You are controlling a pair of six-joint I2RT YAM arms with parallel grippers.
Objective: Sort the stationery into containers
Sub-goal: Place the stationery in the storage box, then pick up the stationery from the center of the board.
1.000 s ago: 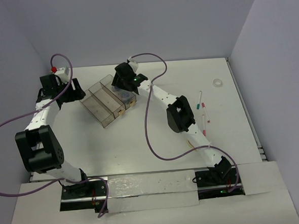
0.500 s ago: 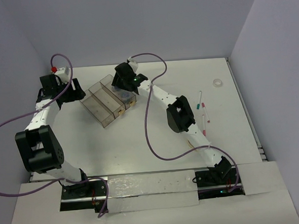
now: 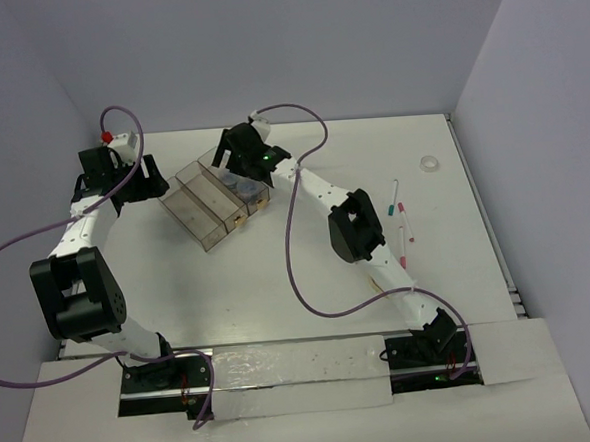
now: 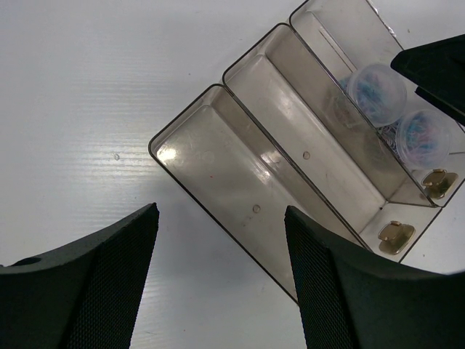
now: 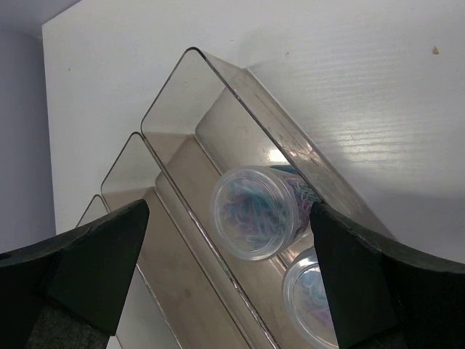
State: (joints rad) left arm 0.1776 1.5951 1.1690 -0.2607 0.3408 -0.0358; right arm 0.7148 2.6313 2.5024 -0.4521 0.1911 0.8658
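left arm (image 3: 87, 226): white links, black joint housings | right arm (image 3: 318, 188): same build, green light (image 3: 267, 159) near wrist | cables (image 3: 295, 251): purple, one per arm | jaws: black, mesh-textured faces | red cap (image 3: 106, 136): on left wrist

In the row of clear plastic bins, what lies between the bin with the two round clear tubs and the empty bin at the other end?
Only the middle clear plastic bin, which is empty; the left wrist view shows this plainly.
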